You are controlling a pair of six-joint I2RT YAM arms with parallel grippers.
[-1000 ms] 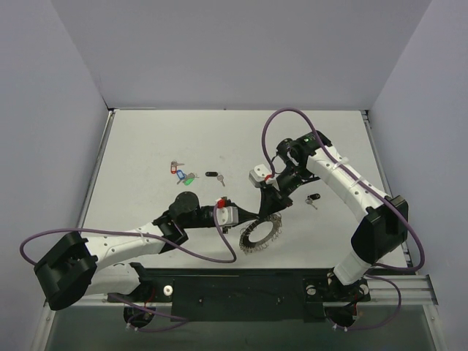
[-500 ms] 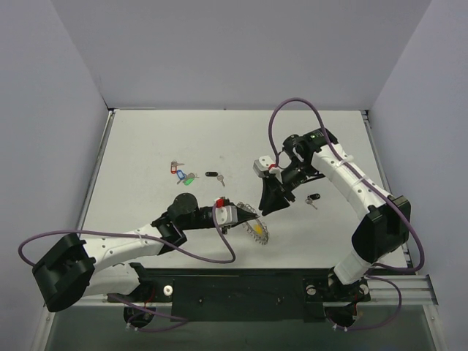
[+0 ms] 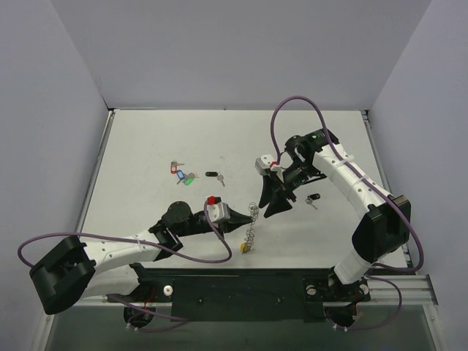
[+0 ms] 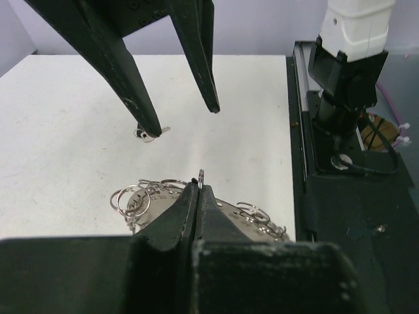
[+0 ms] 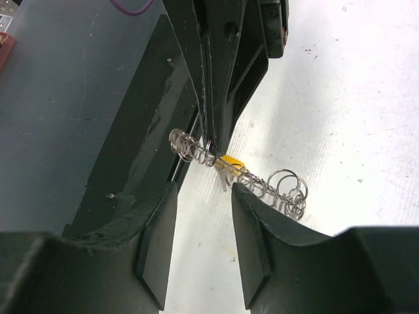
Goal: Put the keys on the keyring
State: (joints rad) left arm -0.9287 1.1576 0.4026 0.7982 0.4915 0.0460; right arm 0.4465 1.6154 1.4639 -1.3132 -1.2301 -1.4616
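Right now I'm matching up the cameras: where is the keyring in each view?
Top external: keyring hangs from the left claw, low centre.
Left wrist: keyring bottom centre, either side of the claw tips.
Right wrist: keyring mid-frame.
Shared landmark: left claw shut on it.

The keyring (image 5: 256,186) was thin, bright silver metal wire, its small rings shiny. The keys (image 3: 180,174) carried smooth coloured plastic tags. The surface (image 3: 146,139) looked matt white and smooth. The left gripper (image 4: 198,190) had matt black, lightly scuffed jaws.
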